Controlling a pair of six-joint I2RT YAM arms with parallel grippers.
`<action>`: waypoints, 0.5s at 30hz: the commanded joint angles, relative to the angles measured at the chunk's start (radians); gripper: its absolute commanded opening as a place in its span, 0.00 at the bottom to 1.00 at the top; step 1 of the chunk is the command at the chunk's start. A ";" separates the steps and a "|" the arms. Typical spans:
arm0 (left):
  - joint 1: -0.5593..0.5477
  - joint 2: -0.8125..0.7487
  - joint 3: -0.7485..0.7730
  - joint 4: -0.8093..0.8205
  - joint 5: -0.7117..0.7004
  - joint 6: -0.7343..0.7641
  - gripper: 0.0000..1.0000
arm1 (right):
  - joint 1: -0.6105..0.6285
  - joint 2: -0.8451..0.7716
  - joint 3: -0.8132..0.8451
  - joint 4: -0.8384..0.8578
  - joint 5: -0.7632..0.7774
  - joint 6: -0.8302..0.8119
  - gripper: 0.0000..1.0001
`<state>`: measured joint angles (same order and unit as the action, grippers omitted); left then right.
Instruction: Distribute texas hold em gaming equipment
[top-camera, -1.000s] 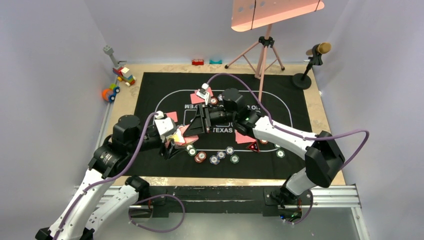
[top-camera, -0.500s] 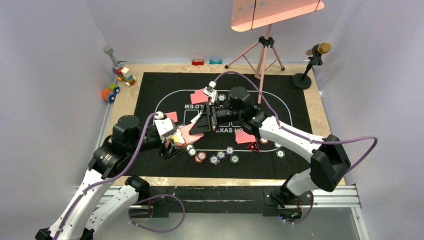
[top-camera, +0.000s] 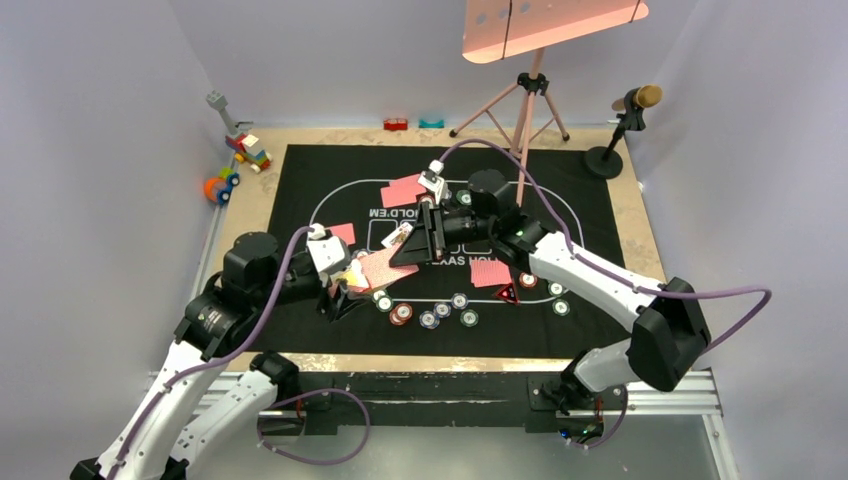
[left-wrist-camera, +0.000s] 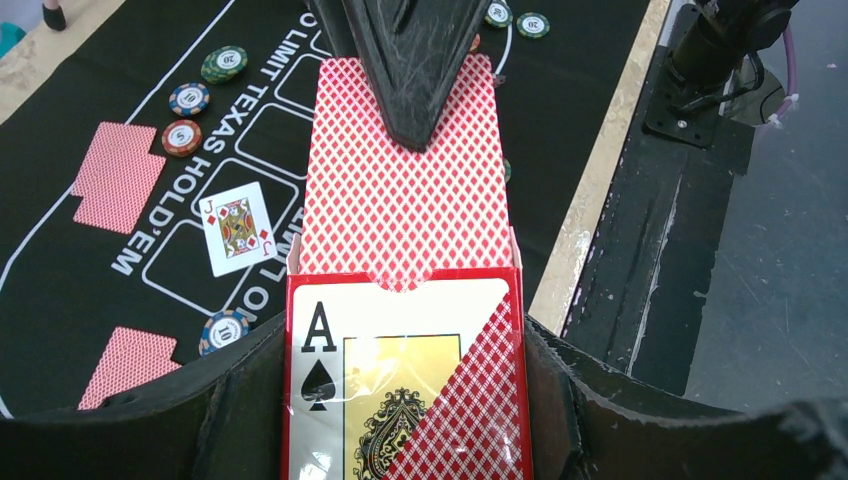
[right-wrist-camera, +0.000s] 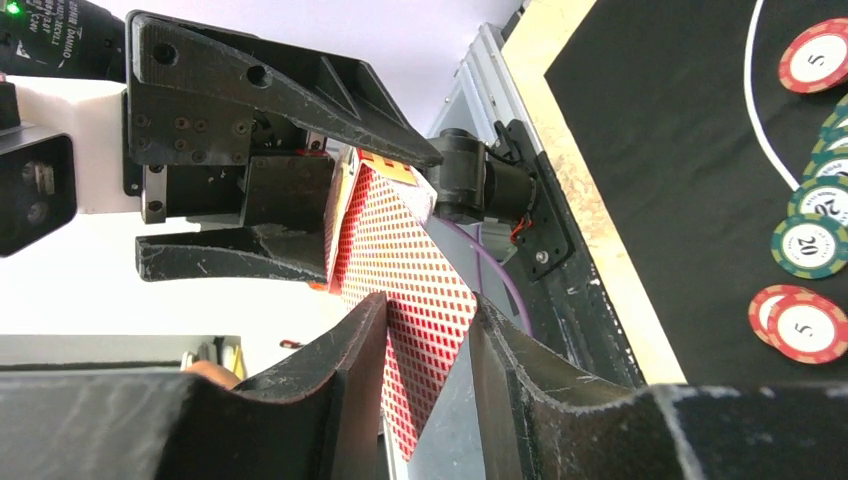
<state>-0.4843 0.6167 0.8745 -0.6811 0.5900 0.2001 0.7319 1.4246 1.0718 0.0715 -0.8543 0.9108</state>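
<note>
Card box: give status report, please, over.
Left gripper shut on box. Right gripper part open at card, partly out of box. Nothing in the way.

Table: a light wooden top (top-camera: 250, 205), bare only along its edges.
Mat: a black printed mat (top-camera: 330, 170) covers most of the top.
Far left corner: toy blocks (top-camera: 250, 150) and a wheeled toy (top-camera: 221, 186) on bare wood.
Far edge: a red block (top-camera: 396, 124) just beside a teal block (top-camera: 431, 123).
Far right: a pink tripod (top-camera: 527, 110); a microphone stand (top-camera: 603, 160) in the corner.
On the mat: face-down cards (top-camera: 490, 272), one face-up card (top-camera: 398, 236), scattered chips (top-camera: 429, 320), a red triangle (top-camera: 506, 294).
</note>
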 joint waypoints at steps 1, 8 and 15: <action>0.008 -0.021 0.046 0.087 0.027 -0.021 0.08 | -0.025 -0.050 0.033 -0.087 0.002 -0.067 0.37; 0.008 -0.020 0.048 0.088 0.027 -0.022 0.08 | -0.034 -0.080 0.047 -0.127 0.018 -0.073 0.30; 0.008 -0.024 0.045 0.080 0.022 -0.018 0.08 | -0.069 -0.124 0.099 -0.193 0.032 -0.088 0.17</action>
<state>-0.4843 0.6060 0.8745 -0.6773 0.5907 0.1997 0.6846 1.3487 1.1076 -0.0757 -0.8387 0.8539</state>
